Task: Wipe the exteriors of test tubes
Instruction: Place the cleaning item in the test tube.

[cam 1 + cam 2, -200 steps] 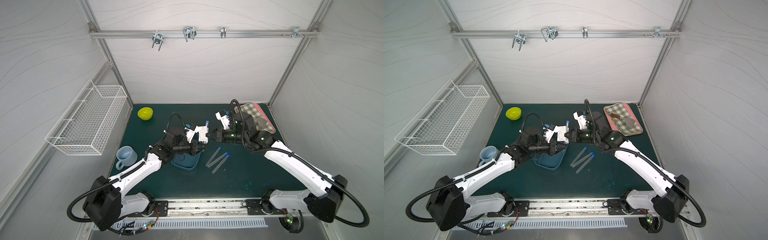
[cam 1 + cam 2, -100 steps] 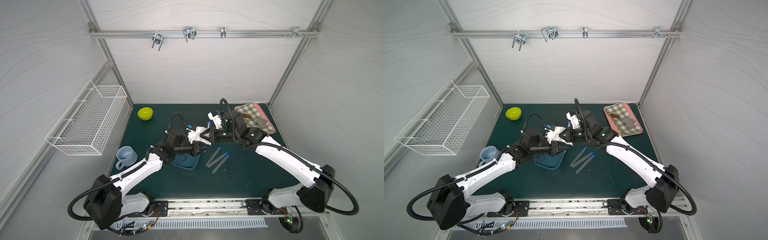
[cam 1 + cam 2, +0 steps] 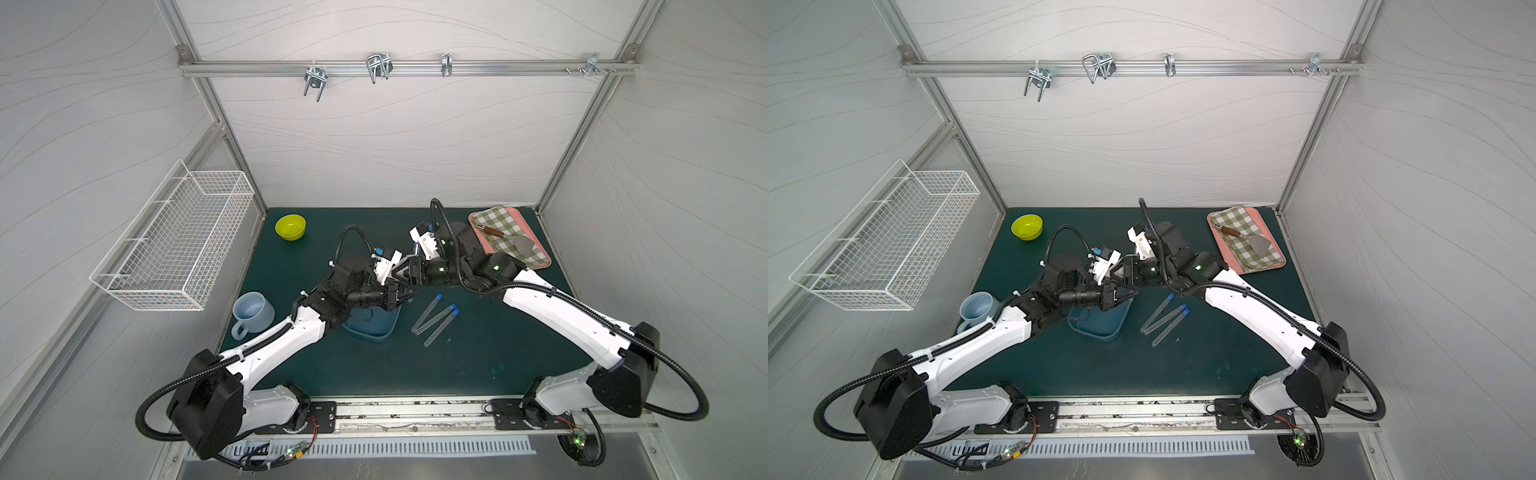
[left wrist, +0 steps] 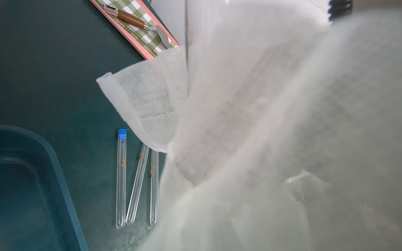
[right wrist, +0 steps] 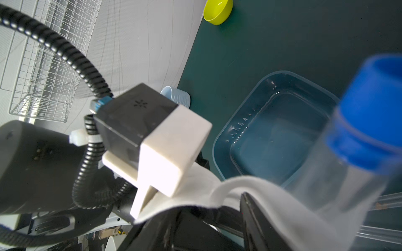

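We are clamping white gauze cloth (image 4: 152,104) in our right end effector against a clear blue-capped test tube (image 5: 348,178) (probably light, slick, fragile; hold mid-shaft) at our left end effector, opening unclear.

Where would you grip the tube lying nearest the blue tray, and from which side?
Probably near its blue cap, coming straight down and pinching across its width. The tube lies flat on the mat; its rounded end nearly meets the neighbouring tube, while the capped ends spread apart.
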`<state>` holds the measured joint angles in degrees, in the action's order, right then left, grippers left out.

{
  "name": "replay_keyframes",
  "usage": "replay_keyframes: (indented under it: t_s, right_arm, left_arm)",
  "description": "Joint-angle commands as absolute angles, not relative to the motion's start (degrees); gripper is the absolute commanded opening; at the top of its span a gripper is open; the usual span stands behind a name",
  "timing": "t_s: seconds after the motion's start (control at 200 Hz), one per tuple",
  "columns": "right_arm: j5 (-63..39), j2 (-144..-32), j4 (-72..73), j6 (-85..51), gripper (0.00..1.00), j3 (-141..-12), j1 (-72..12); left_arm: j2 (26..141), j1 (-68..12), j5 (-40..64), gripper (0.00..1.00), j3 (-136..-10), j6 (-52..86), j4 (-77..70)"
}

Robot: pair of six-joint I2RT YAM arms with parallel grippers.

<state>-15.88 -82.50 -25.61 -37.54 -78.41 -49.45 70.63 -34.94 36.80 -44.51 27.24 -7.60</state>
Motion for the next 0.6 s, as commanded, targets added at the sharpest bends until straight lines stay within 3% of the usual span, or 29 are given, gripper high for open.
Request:
replay_keyframes:
  t_s: [0.0, 0.595]
  right_arm:
    - [-14.83, -84.11, -27.00, -36.85, 0.54, -80.78, -50.23]
    - [-12.96, -72.99, -36.33, -36.99, 0.56, -81.29, -48.97]
  left_arm:
    - [69.98, -35.17, 37.00, 0.13, -44.56, 28.38, -11.49]
    - [70.31, -35.07, 35.25, 0.13, -44.64, 28.00, -10.24]
